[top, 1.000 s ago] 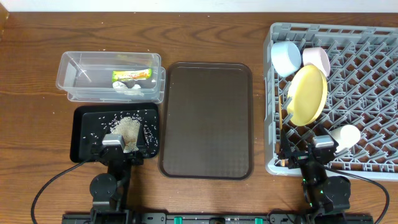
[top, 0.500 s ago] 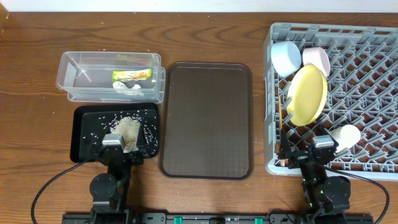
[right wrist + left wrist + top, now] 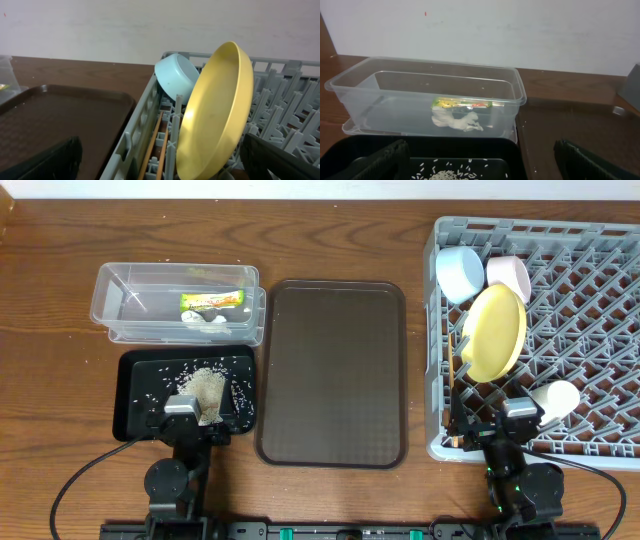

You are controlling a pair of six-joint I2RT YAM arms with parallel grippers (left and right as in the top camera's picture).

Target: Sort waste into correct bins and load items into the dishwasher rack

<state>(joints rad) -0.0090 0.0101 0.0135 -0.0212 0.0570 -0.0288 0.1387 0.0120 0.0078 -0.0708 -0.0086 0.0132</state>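
— So, overhead first: where does the waste sit?
— Snack wrapper and tissue lie inside the clear tub, upper left. Rice is heaped and scattered in the black tray just in front of the tub. Brown serving tray lies mid-table.
— Dishes?
— All in the grey rack, far right. Blue bowl and pale bowl sit on edge at its rear left corner. Yellow plate stands just in front of them, and the cup lies on its side near the front edge.
— Arms?
— Left gripper is over the black tray's near edge, right gripper at the rack's front left corner. Both are spread wide, grasping nothing.
— Left wrist?
— Its fingers stand far apart at the bottom corners, only tray and rice between them. Tub is straight ahead, wrapper resting just above the tissue.
— Right wrist?
— Fingers splayed, released. Plate stands on edge among the pegs with the blue bowl tipped behind it. Chopsticks lie in the rack's left channel beside the plate. Serving tray is off to the left.
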